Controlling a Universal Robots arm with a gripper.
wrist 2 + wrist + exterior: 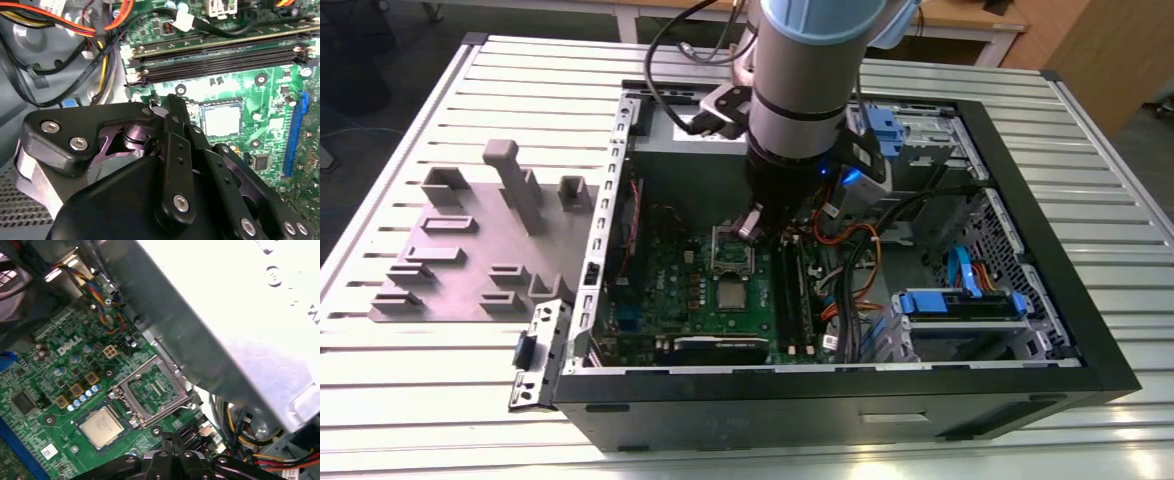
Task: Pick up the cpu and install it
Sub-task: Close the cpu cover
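First wrist view: flat silvery cpu [101, 427]

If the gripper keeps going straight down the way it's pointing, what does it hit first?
Probably the green motherboard near the open socket frame, not the cpu lying beside it; depth is unclear.

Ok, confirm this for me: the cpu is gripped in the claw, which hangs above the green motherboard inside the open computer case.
Not quite. The cpu is not in the claw: in the first wrist view it lies flat on the green motherboard beside the silvery socket frame. The claw does hang above the motherboard inside the open computer case.
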